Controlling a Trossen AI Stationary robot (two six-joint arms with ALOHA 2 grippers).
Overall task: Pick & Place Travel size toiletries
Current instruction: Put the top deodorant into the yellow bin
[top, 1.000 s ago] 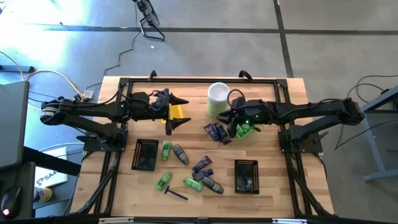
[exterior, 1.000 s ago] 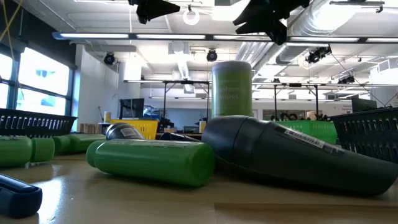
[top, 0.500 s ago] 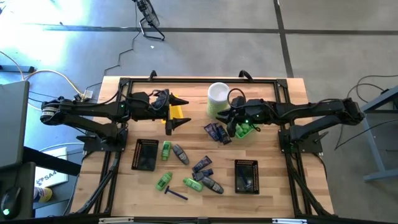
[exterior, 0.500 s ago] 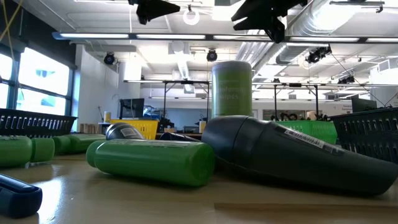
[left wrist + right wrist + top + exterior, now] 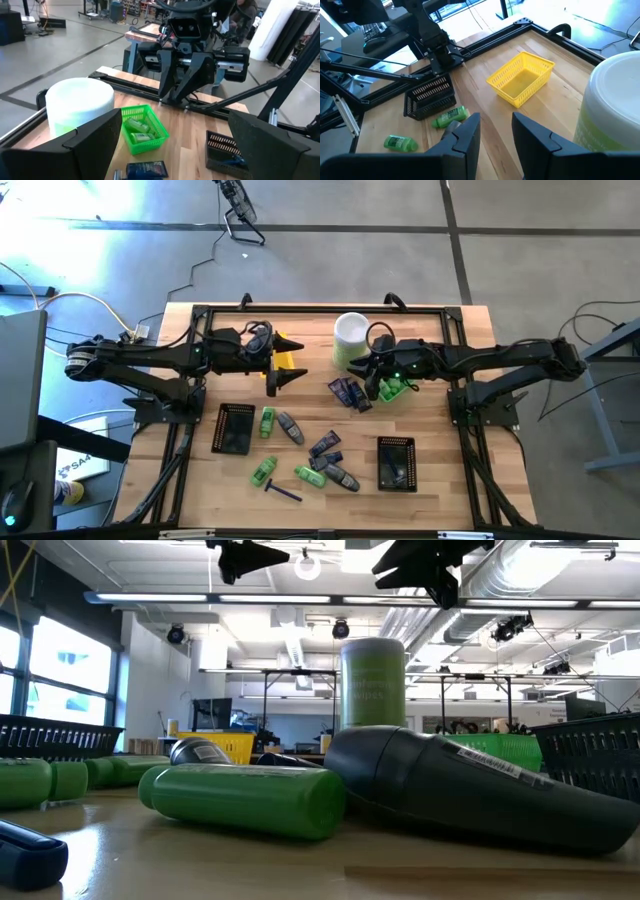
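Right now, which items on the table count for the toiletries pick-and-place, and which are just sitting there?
Job items:
bright green mini bottles
dark grey oval pieces
dark navy packets
thin purple razor
green mesh tray
black mesh trays

Lying about:
tall pale-green canister with white lid
yellow mesh tray

We can make out little writing. The tall pale-green canister [image 5: 373, 683] carries faint pale lettering on its side in the low view, too dim for us to read. The dark grey bottle [image 5: 470, 790] lying in front of it bears a small white label with fine print, also unreadable to us.
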